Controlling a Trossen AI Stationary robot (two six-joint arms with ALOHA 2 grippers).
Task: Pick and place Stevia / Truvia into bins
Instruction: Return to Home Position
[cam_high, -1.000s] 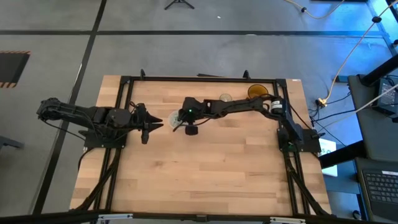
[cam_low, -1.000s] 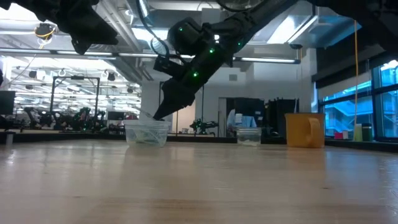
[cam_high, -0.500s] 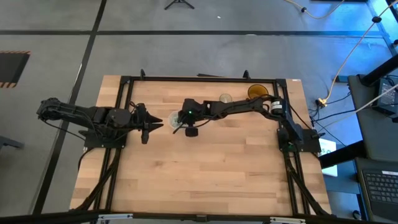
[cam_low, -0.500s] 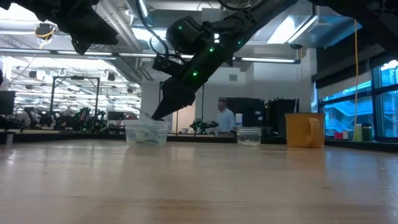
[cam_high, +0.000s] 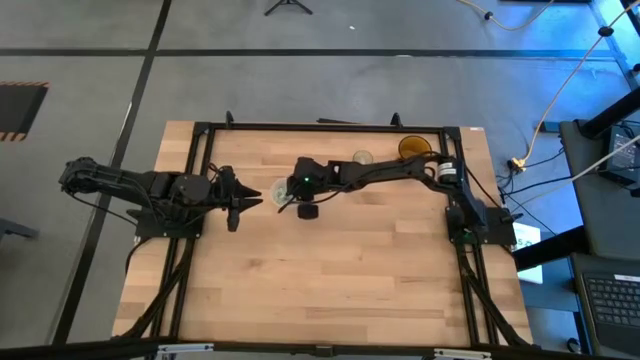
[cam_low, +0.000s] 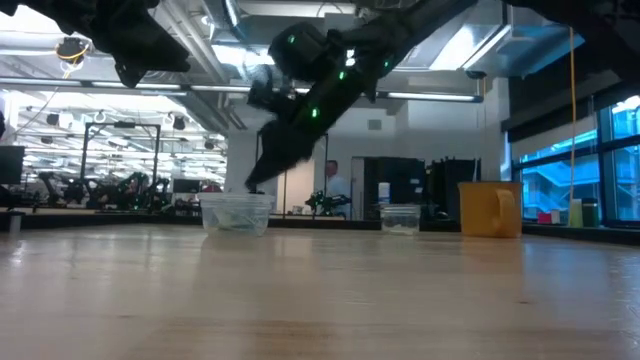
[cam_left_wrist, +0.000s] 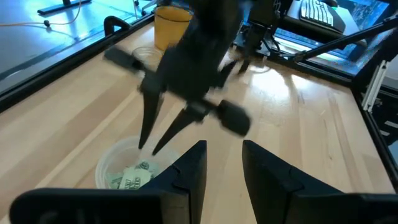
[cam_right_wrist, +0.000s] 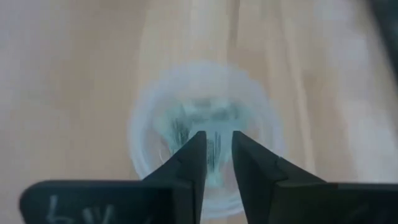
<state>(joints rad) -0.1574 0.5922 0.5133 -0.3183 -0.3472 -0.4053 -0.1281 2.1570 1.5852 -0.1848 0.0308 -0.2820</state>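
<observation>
A wide clear plastic cup (cam_high: 279, 190) stands on its base on the table, left of the middle, and pale green sachets (cam_left_wrist: 132, 177) lie in it. My right gripper (cam_left_wrist: 149, 147) hovers just above the cup's mouth, pointing down. Its two fingers are spread and nothing shows between them. In the right wrist view the sachets (cam_right_wrist: 205, 118) lie on the cup's floor beyond the right gripper (cam_right_wrist: 217, 149). My left gripper (cam_high: 244, 203) waits open, level above the table, just left of the cup. In the low view the right gripper (cam_low: 254, 182) is blurred above the cup (cam_low: 237, 213).
A smaller clear cup (cam_high: 362, 157) and a yellow cup (cam_high: 413, 148) stand near the table's far edge, right of the middle. The black frame (cam_high: 330, 126) runs around the table. The near half of the wooden table (cam_high: 330, 280) is bare. A person (cam_low: 332, 188) stands far off in the room.
My right gripper has risen a little from the cup's mouth and is blurred with motion now. The cup and the sachets have stayed in place. The person in the room behind has walked across.
</observation>
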